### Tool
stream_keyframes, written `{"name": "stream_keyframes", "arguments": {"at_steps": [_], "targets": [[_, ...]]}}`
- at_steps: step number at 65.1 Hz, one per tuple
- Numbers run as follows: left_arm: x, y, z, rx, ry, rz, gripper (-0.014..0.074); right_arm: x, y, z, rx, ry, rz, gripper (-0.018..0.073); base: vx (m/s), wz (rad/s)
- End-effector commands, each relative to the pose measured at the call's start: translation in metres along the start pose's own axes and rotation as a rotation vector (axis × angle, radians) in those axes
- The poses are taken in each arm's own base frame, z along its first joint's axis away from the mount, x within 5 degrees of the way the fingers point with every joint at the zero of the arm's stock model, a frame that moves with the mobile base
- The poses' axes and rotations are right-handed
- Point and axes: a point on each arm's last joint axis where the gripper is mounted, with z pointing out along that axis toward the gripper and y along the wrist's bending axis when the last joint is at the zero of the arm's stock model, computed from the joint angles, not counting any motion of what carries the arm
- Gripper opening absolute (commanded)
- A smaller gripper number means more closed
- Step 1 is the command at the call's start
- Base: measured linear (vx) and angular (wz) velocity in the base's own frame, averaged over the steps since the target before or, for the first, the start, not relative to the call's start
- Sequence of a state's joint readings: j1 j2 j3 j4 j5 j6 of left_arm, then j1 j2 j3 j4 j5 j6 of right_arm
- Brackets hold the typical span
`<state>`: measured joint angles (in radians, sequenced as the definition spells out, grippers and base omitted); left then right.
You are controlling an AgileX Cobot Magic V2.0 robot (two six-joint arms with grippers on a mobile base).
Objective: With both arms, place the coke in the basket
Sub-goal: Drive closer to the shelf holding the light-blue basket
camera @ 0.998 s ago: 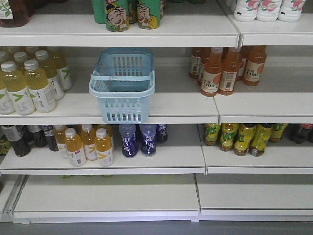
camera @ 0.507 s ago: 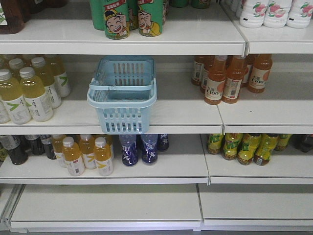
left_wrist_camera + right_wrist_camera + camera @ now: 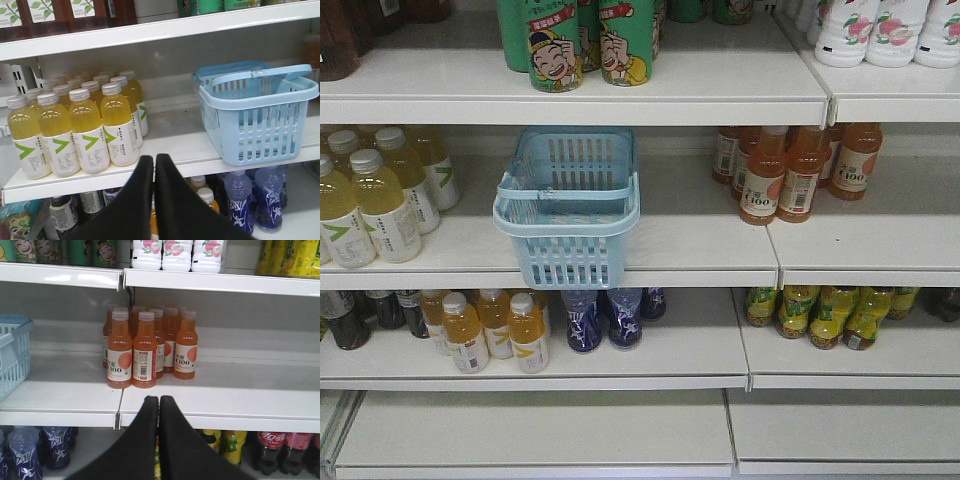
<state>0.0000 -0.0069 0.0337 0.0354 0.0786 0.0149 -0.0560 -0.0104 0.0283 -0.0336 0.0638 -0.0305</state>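
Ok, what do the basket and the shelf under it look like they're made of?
The basket looks like light blue moulded plastic with a slight gloss: thin slotted walls, a rounded rim and slim handles. The shelf looks like white painted sheet metal, going by its thin folded front edge and soft sheen, though coated board cannot be ruled out.

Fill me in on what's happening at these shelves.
Nothing is being handled yet. The black left gripper and right gripper hang before the shelves, fingers shut and empty. The light blue slotted plastic basket sits on the middle white shelf and looks empty. No red coke can is in view.
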Motion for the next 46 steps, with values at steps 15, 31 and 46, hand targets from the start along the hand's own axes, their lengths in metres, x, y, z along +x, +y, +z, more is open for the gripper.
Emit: {"name": "stream_keyframes", "arguments": {"at_steps": [15,31,46], "targets": [[-0.0079,0.0,-0.0017,0.001,-0.091,-0.009,-0.0006,-0.0037,-0.0003,-0.0011,0.008,-0.077,-0.009,-0.0009,-0.01,0.01],[-0.0079,0.0,-0.0017,0.001,-0.091,-0.009,-0.0006,-0.0037,-0.0003,-0.0011,0.008,-0.077,-0.009,-0.0009,0.0,0.0],[-0.0079,0.0,-0.0017,0.001,-0.091,-0.009,-0.0006,-0.0037,-0.0003,-0.0011,0.008,-0.077,-0.009,-0.0009,0.0,0.0]]}}
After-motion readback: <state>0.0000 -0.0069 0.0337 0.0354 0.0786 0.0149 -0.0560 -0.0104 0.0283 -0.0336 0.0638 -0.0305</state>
